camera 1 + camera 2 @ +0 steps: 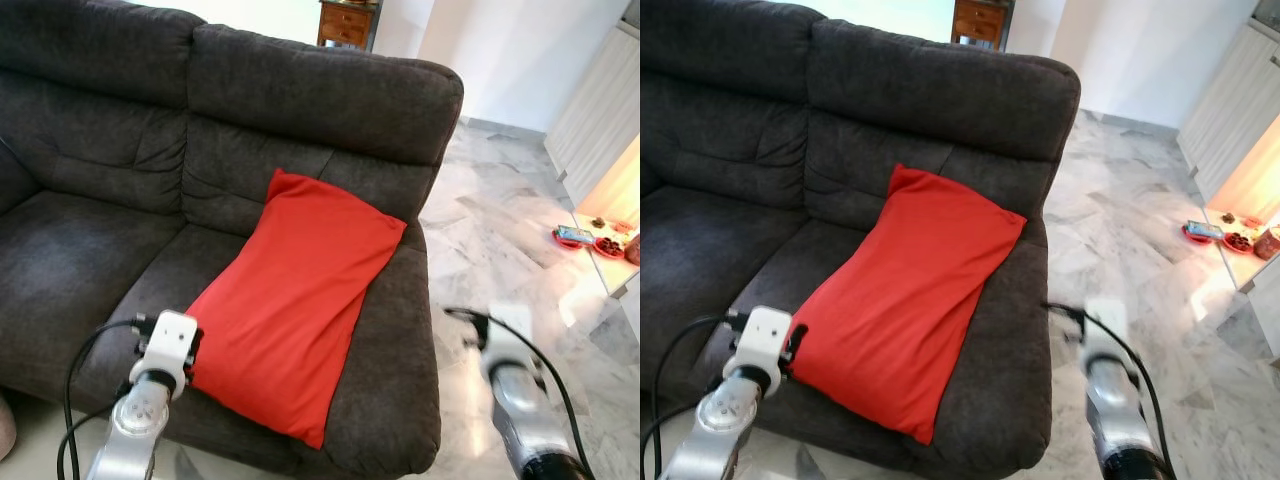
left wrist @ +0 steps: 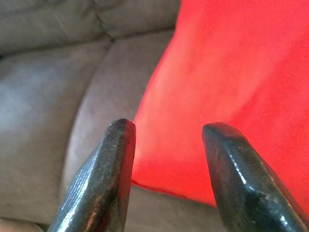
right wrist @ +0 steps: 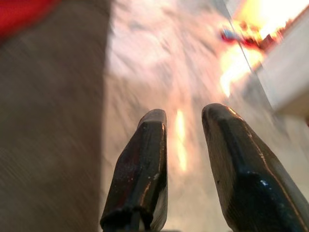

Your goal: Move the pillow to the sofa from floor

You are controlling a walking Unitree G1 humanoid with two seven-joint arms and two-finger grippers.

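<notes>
Right, your red pillow [image 1: 297, 312] is on the dark grey sofa [image 1: 100, 150], lying across the right-hand seat cushion with its top corner leaning on the backrest at 12 o'clock and its lowest corner hanging just past the seat's front edge at 6 o'clock. It sits tilted, long axis running from about 1 o'clock down to 7 o'clock in the head views. Your left gripper [image 2: 168, 133] is at the pillow's 8 o'clock corner, just beside the fabric edge; the wrist view shows its two black fingers [image 2: 110, 164] spread apart with the pillow's edge and seat cushion visible in the gap, nothing pinched. You cannot tell from the frames whether a fingertip touches the cloth. Your right gripper [image 3: 184, 116] is off the sofa's right end, at about 4 o'clock from the pillow and well apart from it, over the marble floor [image 1: 500, 240]; its fingers are parted by a narrow gap with nothing between them. That arm is blurred in both head views. Far right at 3 o'clock, a low white surface [image 1: 600, 262] carries small red dishes [image 1: 608, 246], and a wooden cabinet [image 1: 347, 22] stands behind the sofa at 12 o'clock.
</notes>
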